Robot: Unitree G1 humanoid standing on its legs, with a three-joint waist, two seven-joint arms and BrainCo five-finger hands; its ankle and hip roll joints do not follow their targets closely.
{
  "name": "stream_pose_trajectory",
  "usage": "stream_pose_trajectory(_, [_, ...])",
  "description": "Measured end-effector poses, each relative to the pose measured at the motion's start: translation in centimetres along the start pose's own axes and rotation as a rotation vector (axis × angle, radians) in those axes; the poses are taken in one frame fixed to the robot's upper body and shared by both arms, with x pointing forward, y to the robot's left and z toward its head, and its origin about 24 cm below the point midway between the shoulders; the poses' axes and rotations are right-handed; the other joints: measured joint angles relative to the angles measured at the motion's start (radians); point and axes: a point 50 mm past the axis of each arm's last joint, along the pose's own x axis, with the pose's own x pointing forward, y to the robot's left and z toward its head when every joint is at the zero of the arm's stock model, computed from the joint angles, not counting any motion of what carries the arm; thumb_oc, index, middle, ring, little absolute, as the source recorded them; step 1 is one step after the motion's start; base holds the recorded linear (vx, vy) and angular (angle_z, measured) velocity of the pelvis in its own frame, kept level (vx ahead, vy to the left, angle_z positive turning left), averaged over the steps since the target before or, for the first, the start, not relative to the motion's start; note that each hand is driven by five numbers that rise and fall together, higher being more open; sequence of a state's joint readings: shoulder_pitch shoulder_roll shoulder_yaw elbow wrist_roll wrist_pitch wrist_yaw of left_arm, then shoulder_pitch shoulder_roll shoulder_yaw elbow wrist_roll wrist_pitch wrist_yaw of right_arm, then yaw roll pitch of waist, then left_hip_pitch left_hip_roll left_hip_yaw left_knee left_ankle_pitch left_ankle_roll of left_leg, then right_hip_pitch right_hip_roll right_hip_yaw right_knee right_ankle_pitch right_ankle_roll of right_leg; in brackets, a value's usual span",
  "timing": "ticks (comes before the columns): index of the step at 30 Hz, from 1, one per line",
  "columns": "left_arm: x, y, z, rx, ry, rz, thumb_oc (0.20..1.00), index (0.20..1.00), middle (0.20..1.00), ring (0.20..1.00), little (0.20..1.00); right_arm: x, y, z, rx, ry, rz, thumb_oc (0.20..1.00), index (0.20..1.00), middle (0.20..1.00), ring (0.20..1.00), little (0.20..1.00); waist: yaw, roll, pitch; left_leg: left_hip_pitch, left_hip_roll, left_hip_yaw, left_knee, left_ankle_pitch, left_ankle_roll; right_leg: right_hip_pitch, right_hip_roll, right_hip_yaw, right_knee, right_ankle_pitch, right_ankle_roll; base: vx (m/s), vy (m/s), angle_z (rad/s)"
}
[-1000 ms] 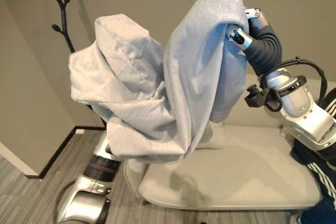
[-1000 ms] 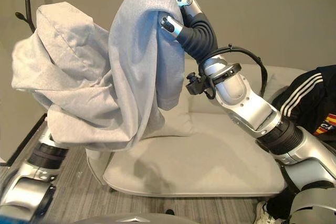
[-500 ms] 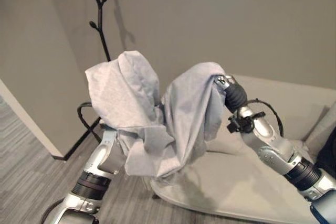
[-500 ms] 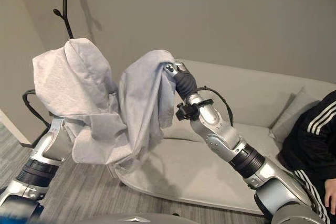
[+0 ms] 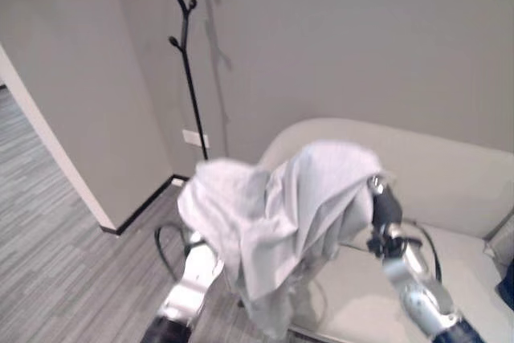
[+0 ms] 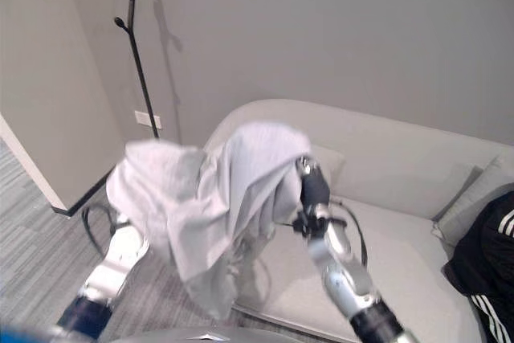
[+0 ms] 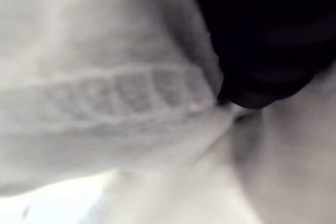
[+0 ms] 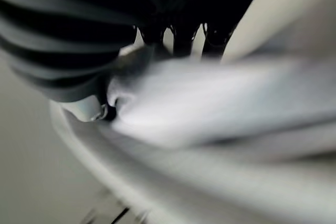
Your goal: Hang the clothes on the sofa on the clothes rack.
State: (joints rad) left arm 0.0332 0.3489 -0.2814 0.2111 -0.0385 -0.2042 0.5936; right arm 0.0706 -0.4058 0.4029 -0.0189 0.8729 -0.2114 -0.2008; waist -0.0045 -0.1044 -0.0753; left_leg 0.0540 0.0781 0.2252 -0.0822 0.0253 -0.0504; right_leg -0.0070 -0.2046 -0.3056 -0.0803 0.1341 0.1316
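— What was the garment point(image 5: 273, 214) made of?
— Soft, matt, pale grey knit cloth, with a ribbed band showing in the left wrist view.
— And the clothes rack point(image 5: 186, 62)?
— Thin, black, smooth, looked like metal.
— The sofa point(image 6: 401, 198)?
— Matt, light beige upholstery. The floor point(image 5: 48, 222) looked like grey, streaked matt planks.
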Motion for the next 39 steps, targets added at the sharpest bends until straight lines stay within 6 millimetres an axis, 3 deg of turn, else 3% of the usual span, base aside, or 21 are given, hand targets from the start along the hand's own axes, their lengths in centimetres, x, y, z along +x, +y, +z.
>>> stream_pose_trajectory(4, [-0.6,-1.4,0.2,-0.046,0.010,-0.047,0.200,0.200,0.200,0.200,0.200,-0.6,-0.8,-0.4,-0.008,0.026,-0.030,0.200,0.200,0.200,0.200,0.200,-0.003,0.050,0.041,0.003,0.034,-0.023,-0.007,0.013,-0.026,0.027,0.037,-0.026,-0.023,0.001,-0.005,-0.01,-0.131,0.15])
stream_pose_trajectory(6, [-0.5,-1.4,0.6,-0.059,-0.004,-0.048,0.200,0.200,0.200,0.200,0.200,-0.6,-0.9,-0.3,-0.011,0.022,-0.034,0.200,0.200,0.200,0.200,0.200,0.007,0.052,0.046,0.005,0.055,-0.032,-0.013,0.012,-0.041,0.034,0.056,-0.037,-0.021,-0.015,-0.009,-0.01,-0.117,0.16])
stream_pose_trajectory(15, [-0.2,-0.4,0.3,-0.032,0.005,-0.022,0.200,0.200,0.200,0.200,0.200,0.1,-1.1,1.6,-0.091,-0.004,-0.062,0.200,0.200,0.200,0.200,0.200,0.039,0.033,0.071,0.001,0.093,-0.048,-0.013,0.026,-0.024,0.056,0.089,-0.075,-0.021,-0.025,-0.027,-0.02,-0.102,0.13])
stream_pose_trajectory(17, [-0.1,-0.2,0.4,-0.030,0.005,0.001,0.200,0.200,0.200,0.200,0.200,0.8,-0.5,3.3,-0.170,-0.044,-0.028,0.200,0.200,0.200,0.200,0.200,0.039,0.032,0.082,0.002,0.096,-0.052,-0.014,0.029,-0.022,0.060,0.092,-0.080,-0.022,-0.028,-0.031,-0.02,-0.081,0.09])
stream_pose_trajectory(21, [0.1,1.1,0.4,-0.015,0.001,0.064,0.200,0.200,0.200,0.200,0.200,1.4,2.7,6.6,-0.251,-0.190,0.114,0.200,0.200,0.200,0.200,0.200,0.049,0.032,0.089,0.003,0.111,-0.060,-0.010,0.032,-0.024,0.065,0.110,-0.084,-0.024,-0.035,-0.042,-0.02,-0.058,0.03])
stream_pose_trajectory(25, [0.3,1.6,1.2,-0.033,-0.024,0.102,0.200,0.200,0.200,0.200,0.200,1.7,3.7,7.0,-0.306,-0.236,0.165,0.200,0.200,0.200,0.200,0.200,0.078,0.039,0.118,-0.037,0.112,-0.109,0.052,0.042,-0.039,0.082,0.121,-0.121,-0.023,-0.046,-0.043,-0.07,0.025,0.34])
stream_pose_trajectory(26, [0.3,1.3,1.5,-0.056,-0.030,0.109,0.200,0.200,0.200,0.200,0.200,2.0,4.0,7.2,-0.332,-0.248,0.173,0.200,0.200,0.200,0.200,0.200,0.096,0.061,0.144,-0.050,0.118,-0.140,0.056,0.044,-0.045,0.096,0.114,-0.158,-0.024,-0.048,-0.046,-0.03,0.183,0.78])
stream_pose_trajectory(28, [0.2,1.1,1.4,-0.062,-0.025,0.108,0.200,0.200,0.200,0.200,0.200,2.4,4.1,6.9,-0.346,-0.238,0.172,0.200,0.200,0.200,0.200,0.200,0.097,0.079,0.153,-0.056,0.122,-0.133,0.051,0.030,-0.060,0.107,0.109,-0.187,-0.021,-0.051,-0.053,0.00,0.211,0.57])
stream_pose_trajectory(30, [0.2,1.3,1.3,-0.056,-0.024,0.118,0.200,0.200,0.200,0.200,0.200,2.5,4.6,6.5,-0.342,-0.226,0.188,0.200,0.200,0.200,0.200,0.200,0.096,0.054,0.164,-0.051,0.138,-0.063,0.058,0.028,-0.065,0.111,0.078,-0.205,-0.025,-0.051,-0.066,0.00,0.262,0.23])
stream_pose_trajectory(31, [0.2,1.3,1.1,-0.050,-0.021,0.113,0.200,0.200,0.200,0.200,0.200,2.5,5.4,6.2,-0.326,-0.224,0.211,0.200,0.200,0.200,0.200,0.200,0.084,0.044,0.162,-0.056,0.177,-0.054,0.069,0.029,-0.072,0.104,0.057,-0.206,-0.024,-0.046,-0.071,0.02,0.451,0.05])
stream_pose_trajectory(33, [0.3,0.9,1.2,-0.055,-0.024,0.098,0.200,0.200,0.200,0.200,0.200,2.6,5.8,6.1,-0.330,-0.228,0.228,0.200,0.200,0.200,0.200,0.200,0.057,0.057,0.160,-0.054,0.252,-0.012,0.072,0.026,-0.076,0.096,0.042,-0.208,-0.019,-0.046,-0.062,0.06,0.351,0.19])
stream_pose_trajectory(35, [0.4,-0.7,1.2,-0.071,-0.024,0.052,0.200,0.200,0.200,0.200,0.200,2.8,4.6,5.7,-0.358,-0.212,0.176,0.200,0.200,0.200,0.200,0.200,0.011,0.072,0.160,-0.078,0.345,0.039,0.081,0.015,-0.093,0.098,0.008,-0.232,0.009,-0.044,-0.023,0.12,0.388,0.54])
stream_pose_trajectory(36, [0.4,-1.3,1.4,-0.085,-0.021,0.039,0.200,0.200,0.200,0.200,0.200,2.7,4.1,5.6,-0.364,-0.201,0.156,0.200,0.200,0.200,0.200,0.200,0.008,0.082,0.157,-0.077,0.364,0.031,0.068,0.014,-0.095,0.096,0.002,-0.213,0.014,-0.044,-0.004,0.14,0.495,0.41])
stream_pose_trajectory(37, [0.3,-2.0,1.6,-0.105,-0.023,0.022,0.200,0.200,0.200,0.200,0.200,2.6,3.8,5.4,-0.370,-0.191,0.144,0.200,0.200,0.200,0.200,0.200,0.008,0.094,0.153,-0.084,0.381,0.017,0.048,0.022,-0.114,0.095,-0.018,-0.196,0.014,-0.037,0.016,0.21,0.477,0.22])
stream_pose_trajectory(38, [0.5,-2.4,1.9,-0.121,-0.028,0.007,0.200,0.200,0.200,0.200,0.200,2.7,3.7,5.1,-0.365,-0.182,0.130,0.200,0.200,0.200,0.200,0.200,0.008,0.088,0.152,-0.096,0.365,0.022,0.064,0.086,-0.193,0.097,-0.053,-0.180,0.016,-0.033,0.030,0.24,0.463,0.22])
stream_pose_trajectory(39, [0.8,-2.3,2.1,-0.116,-0.037,0.002,0.200,0.200,0.200,0.200,0.200,2.7,3.9,4.3,-0.332,-0.165,0.115,0.200,0.200,0.200,0.200,0.200,0.011,0.046,0.156,-0.107,0.313,0.014,0.089,0.112,-0.213,0.097,-0.099,-0.148,0.012,-0.034,0.032,0.17,0.309,0.34])
